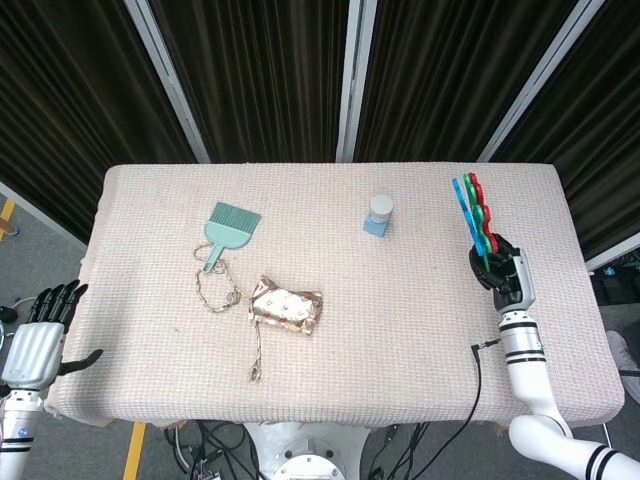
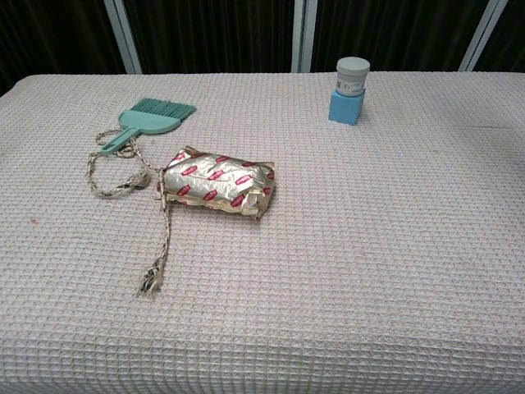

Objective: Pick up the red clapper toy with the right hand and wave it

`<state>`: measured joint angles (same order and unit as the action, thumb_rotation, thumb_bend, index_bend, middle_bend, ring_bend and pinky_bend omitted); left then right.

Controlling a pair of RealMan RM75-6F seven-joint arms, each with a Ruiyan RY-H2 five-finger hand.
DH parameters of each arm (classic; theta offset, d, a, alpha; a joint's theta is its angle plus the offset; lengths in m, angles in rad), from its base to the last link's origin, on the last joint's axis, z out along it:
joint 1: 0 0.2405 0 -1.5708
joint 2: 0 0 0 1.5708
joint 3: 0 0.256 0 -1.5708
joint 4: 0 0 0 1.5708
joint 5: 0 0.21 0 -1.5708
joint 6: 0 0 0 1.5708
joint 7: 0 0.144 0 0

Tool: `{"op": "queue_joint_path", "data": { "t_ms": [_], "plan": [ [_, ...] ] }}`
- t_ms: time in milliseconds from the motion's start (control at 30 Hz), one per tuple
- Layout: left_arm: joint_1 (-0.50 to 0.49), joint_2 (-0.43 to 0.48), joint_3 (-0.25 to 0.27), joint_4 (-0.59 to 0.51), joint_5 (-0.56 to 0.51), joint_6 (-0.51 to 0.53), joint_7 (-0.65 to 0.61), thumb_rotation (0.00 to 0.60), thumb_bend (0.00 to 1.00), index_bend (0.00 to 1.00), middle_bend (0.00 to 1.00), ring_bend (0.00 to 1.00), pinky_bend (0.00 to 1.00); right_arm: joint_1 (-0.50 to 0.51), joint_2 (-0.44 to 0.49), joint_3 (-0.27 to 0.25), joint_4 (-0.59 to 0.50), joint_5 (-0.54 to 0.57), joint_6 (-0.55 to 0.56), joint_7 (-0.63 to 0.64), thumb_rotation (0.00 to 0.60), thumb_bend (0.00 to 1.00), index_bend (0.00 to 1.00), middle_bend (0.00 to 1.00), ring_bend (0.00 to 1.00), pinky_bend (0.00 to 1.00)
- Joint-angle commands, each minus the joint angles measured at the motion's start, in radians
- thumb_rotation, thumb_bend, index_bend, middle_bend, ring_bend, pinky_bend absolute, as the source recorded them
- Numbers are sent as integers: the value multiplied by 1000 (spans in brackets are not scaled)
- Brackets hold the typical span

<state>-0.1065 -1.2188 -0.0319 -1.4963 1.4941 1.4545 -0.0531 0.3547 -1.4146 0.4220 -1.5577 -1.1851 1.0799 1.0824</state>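
The red clapper toy [image 1: 473, 214], with blue and green layers and a green handle, is seen edge-on in the head view, raised above the table's right side. My right hand [image 1: 503, 279] grips its handle from below, with the toy's hand-shaped end pointing away from me. My left hand [image 1: 38, 338] hangs off the table's front left corner, fingers apart and holding nothing. The chest view shows neither hand nor the toy.
A blue-based jar [image 1: 379, 214] [image 2: 351, 89] stands at the back, right of centre. A teal brush [image 1: 229, 232] [image 2: 149, 120], a braided rope [image 1: 223, 296] [image 2: 131, 180] and a foil snack packet [image 1: 287, 307] [image 2: 216, 181] lie left of centre on the pink cloth-covered table [image 1: 430, 350].
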Motion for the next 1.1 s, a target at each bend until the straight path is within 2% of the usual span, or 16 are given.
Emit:
{"op": "queue_joint_path", "data": {
  "t_ms": [33,133,333,567,700,933,1033,1100],
  "plan": [
    [2,-1,1,3,-2,0,-3,600,131,43,18,0,62,23,-65,-69,110,-114,170,-519,600,761,977,767,901,1000],
    [3,-6,3,9,-3,-1,-8,600,131,43,18,0,63,38,-87,-102,145,-164,223,-714,600,761,978,781,917,1000],
    [1,-12,2,19,-4,-6,-13,600,132,43,17,0,63,70,-77,-144,144,-189,229,-1077,600,761,981,800,934,1000],
    [4,-13,4,25,-5,-4,-21,600,132,43,17,0,63,79,-53,-133,64,-124,196,-1147,600,761,982,800,934,1000],
    [5,-9,1,23,-2,3,-23,600,132,43,18,0,63,70,-46,-117,26,-121,210,-1054,600,762,982,800,934,1000],
    [3,-11,-1,21,-3,1,-18,600,132,43,17,0,62,38,-43,-75,-19,-132,243,-699,600,767,982,800,934,1000],
    [1,-10,-3,19,-3,1,-17,600,131,43,17,0,63,26,-25,-57,-56,-98,202,-517,600,768,982,800,934,1000],
    [1,-10,-2,18,-3,0,-17,600,132,43,18,0,63,27,-3,-51,-71,-73,151,-441,600,769,982,800,934,1000]
  ]
}}
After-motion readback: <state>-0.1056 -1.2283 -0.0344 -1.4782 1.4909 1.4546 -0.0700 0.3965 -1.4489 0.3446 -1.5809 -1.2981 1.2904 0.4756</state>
